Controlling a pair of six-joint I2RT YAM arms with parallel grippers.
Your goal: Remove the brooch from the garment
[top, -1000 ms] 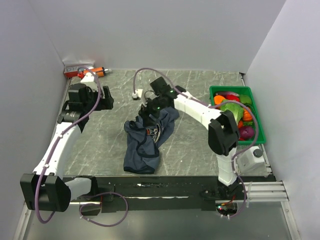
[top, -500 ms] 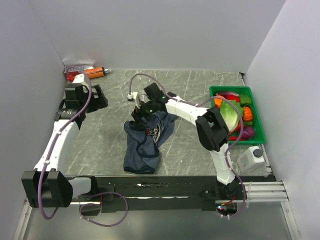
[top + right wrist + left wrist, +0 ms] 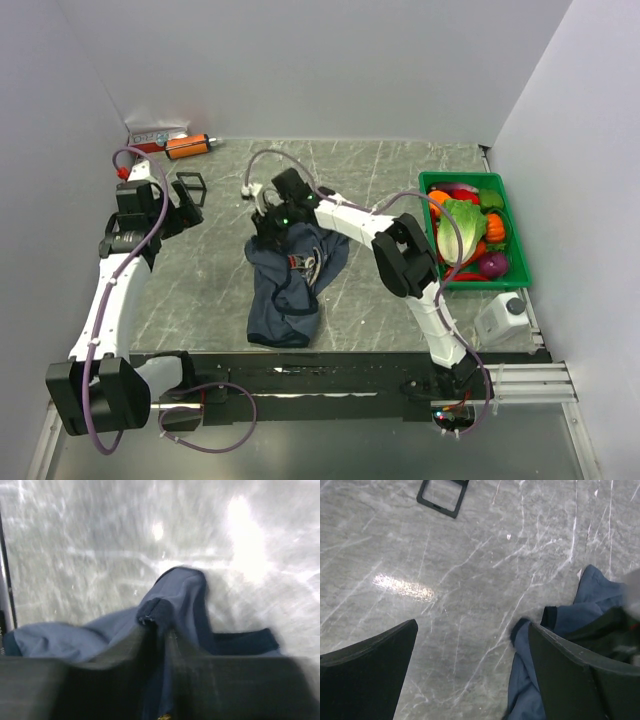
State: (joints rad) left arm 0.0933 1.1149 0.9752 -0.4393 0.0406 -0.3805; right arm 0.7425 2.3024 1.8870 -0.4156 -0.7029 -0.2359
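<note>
**Top view.** The garment (image 3: 290,292) lies mid-worktop (image 3: 220,280), with its long axis running from 1 to 7 o'clock. The right hand (image 3: 268,224) sits on its 11 o'clock edge. The left hand (image 3: 180,212) stands well apart at 9 o'clock, beside a black frame (image 3: 190,188). The brooch cannot be made out here. Bare worktop lies at 3 o'clock, short of the basket (image 3: 500,284).

**Left wrist.** The left hand is spread wide and empty. The garment is at 4 o'clock.

**Right wrist.** The fingers (image 3: 75,690) are nearly together, pinching a raised fold of the garment. A gold speck, probably the brooch (image 3: 161,717), sits at 6 o'clock between them. The right hand is judged the nearer.
</note>
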